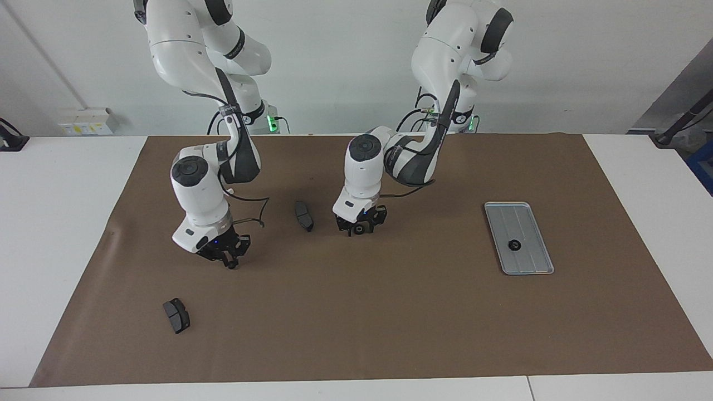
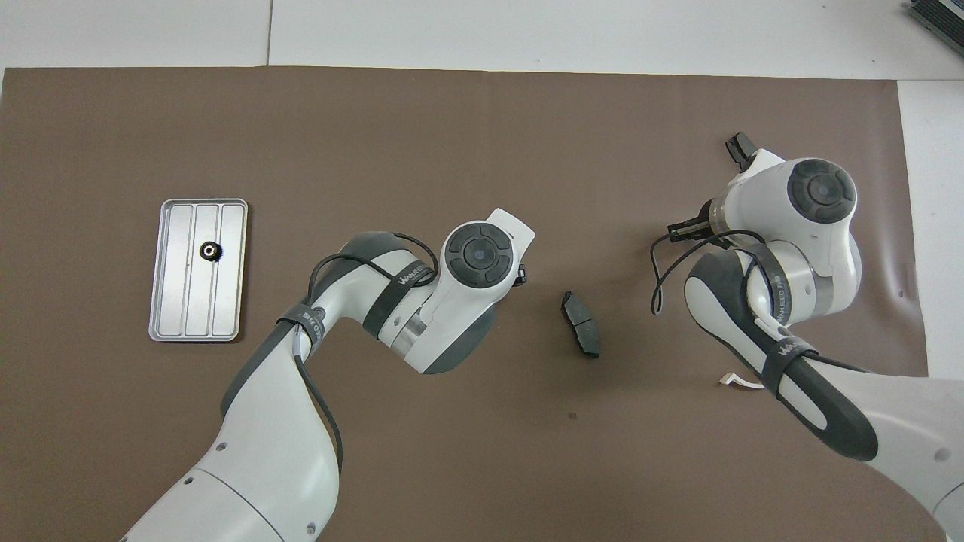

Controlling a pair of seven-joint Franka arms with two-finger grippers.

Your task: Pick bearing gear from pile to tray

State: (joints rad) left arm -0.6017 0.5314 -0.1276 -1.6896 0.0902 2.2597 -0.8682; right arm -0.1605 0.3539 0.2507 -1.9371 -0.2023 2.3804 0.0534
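Right gripper [image 1: 230,262] closed on a small black gear, low over the mat [image 1: 390,312]. Left gripper [image 1: 360,228] around another gear, grip uncertain. Tray [image 1: 532,264] holding one gear [image 1: 514,245].

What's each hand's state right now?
Left hand: cannot tell; low over the mat.
Right hand: closed, seemingly on a small gear.
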